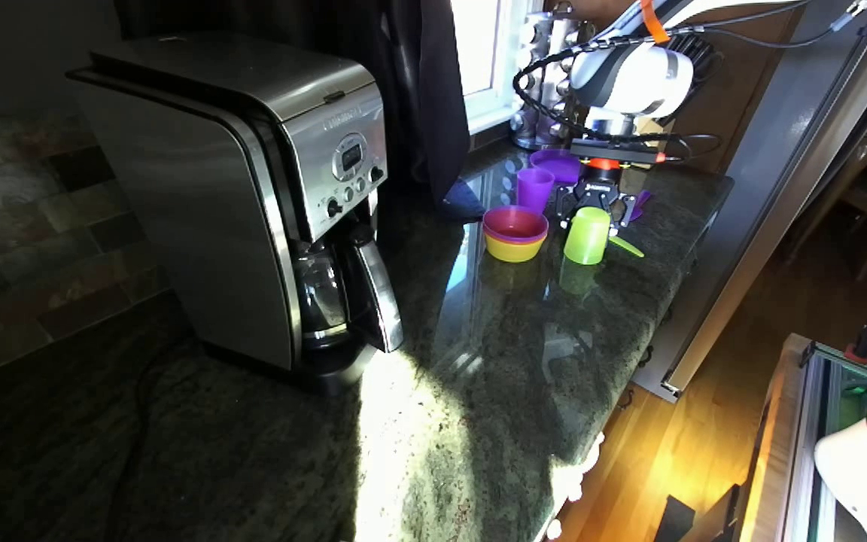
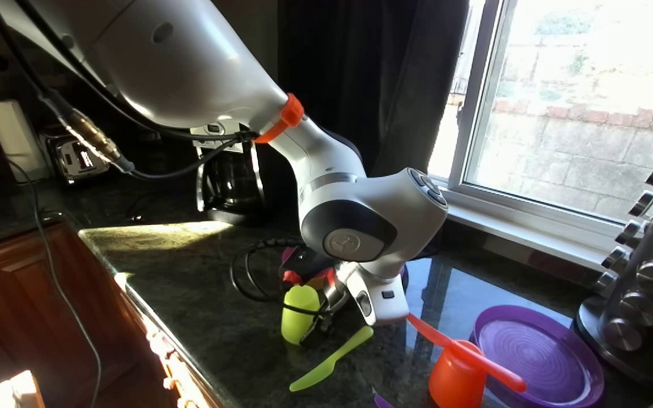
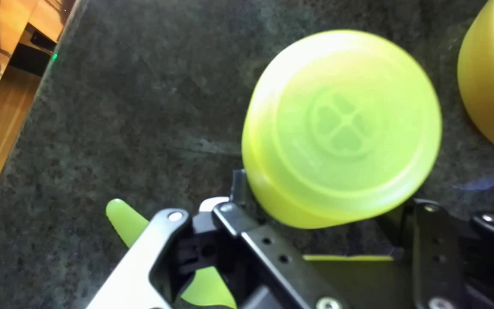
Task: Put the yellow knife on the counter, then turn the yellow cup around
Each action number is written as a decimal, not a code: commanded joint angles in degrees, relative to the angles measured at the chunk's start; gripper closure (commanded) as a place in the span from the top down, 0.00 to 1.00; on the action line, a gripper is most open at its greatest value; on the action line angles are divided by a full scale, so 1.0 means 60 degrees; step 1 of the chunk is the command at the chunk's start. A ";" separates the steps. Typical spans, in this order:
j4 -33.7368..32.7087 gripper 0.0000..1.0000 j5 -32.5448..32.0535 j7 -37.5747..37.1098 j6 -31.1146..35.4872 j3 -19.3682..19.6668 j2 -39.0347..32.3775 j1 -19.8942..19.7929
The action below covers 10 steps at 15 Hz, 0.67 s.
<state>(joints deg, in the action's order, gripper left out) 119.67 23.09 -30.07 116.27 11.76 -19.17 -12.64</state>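
The yellow cup [image 1: 586, 237] stands upside down on the dark counter [image 1: 531, 391], its closed base facing up in the wrist view [image 3: 345, 120]. It also shows in an exterior view [image 2: 298, 314]. My gripper [image 3: 320, 193] is low at the cup, its fingers wide apart on either side. The left fingertip appears against the cup's wall. The right fingertip is partly hidden by the cup, so a firm hold cannot be told. The yellow knife [image 2: 335, 360] lies flat on the counter beside the gripper. In the wrist view a finger partly covers the knife [image 3: 210, 289].
Stacked bowls [image 1: 515, 239] stand close beside the cup. A purple cup [image 1: 534, 190], a purple plate [image 2: 536, 357] and an orange cup [image 2: 457, 377] with an orange knife across it are near. A spice rack [image 2: 638, 283] and coffee maker [image 1: 253, 188] also stand there. The counter's edge lies beyond the knife.
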 commanded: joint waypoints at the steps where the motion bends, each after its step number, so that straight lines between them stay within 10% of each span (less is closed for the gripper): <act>1: 0.0195 0.46 0.0034 0.0001 0.0041 0.0065 0.0263 0.0127; 10: 0.3113 0.46 -0.2496 -0.0913 0.3500 0.0027 0.3432 0.0922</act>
<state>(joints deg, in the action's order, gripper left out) 129.57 14.11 -31.82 128.92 11.96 -6.88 -8.52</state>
